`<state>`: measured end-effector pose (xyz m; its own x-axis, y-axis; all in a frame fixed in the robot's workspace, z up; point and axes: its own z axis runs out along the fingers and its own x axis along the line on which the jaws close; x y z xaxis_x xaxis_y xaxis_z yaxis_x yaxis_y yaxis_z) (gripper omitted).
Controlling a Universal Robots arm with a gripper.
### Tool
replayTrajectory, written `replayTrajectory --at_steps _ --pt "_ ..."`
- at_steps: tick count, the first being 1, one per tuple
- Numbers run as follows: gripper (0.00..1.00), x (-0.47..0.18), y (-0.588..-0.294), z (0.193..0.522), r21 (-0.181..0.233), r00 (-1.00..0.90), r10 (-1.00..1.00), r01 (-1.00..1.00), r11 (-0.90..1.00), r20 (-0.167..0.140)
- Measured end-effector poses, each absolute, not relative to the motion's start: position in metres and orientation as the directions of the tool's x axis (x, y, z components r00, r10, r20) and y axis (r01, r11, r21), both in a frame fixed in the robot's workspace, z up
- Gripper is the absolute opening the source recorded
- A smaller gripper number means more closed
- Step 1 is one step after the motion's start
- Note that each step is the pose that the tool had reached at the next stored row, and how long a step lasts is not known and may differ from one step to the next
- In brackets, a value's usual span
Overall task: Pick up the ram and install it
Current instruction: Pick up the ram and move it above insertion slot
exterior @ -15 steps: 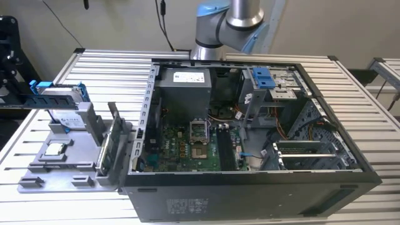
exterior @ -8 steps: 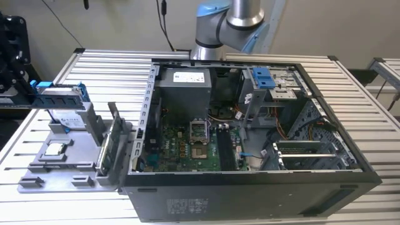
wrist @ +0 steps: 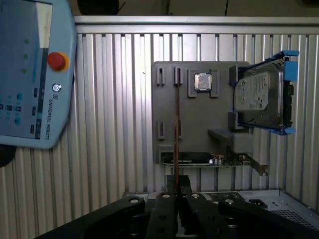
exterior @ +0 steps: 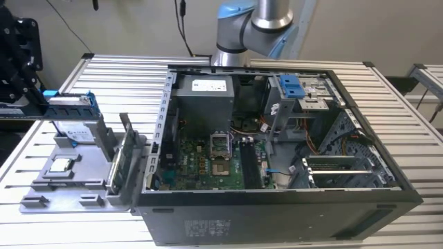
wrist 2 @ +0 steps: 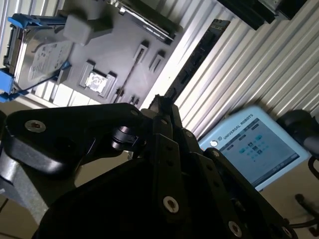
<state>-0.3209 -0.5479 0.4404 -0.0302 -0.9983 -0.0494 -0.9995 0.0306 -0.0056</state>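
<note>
My gripper (wrist: 177, 186) is shut on the ram (wrist: 177, 144), which I see edge-on as a thin strip reaching out from the fingers over the grey fixture tray (wrist: 199, 119). In the second wrist view the ram (wrist 2: 197, 57) is a dark narrow stick with black chips, sticking out from the gripper (wrist 2: 160, 107) above the slatted table. In the exterior view the gripper (exterior: 17, 98) hangs at the far left, above the table, with the ram (exterior: 21, 113) lying level beneath it. The open computer case (exterior: 277, 212) stands to the right, its motherboard memory slots (exterior: 249, 163) exposed.
The fixture tray (exterior: 69, 181) holds a silver hard drive in a blue bracket (exterior: 72, 136), a processor chip (exterior: 61, 165) and an upright circuit card (exterior: 128, 150) beside the case wall. A teach pendant (wrist: 30, 74) lies on the slatted table. The arm's base (exterior: 256, 26) rises behind the case.
</note>
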Motion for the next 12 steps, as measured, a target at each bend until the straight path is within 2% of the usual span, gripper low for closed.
replayTrajectory --at_steps 12 --pt "0.14 -0.295 -0.548 0.440 -0.005 -0.030 -0.998 -1.000 0.030 -0.049"
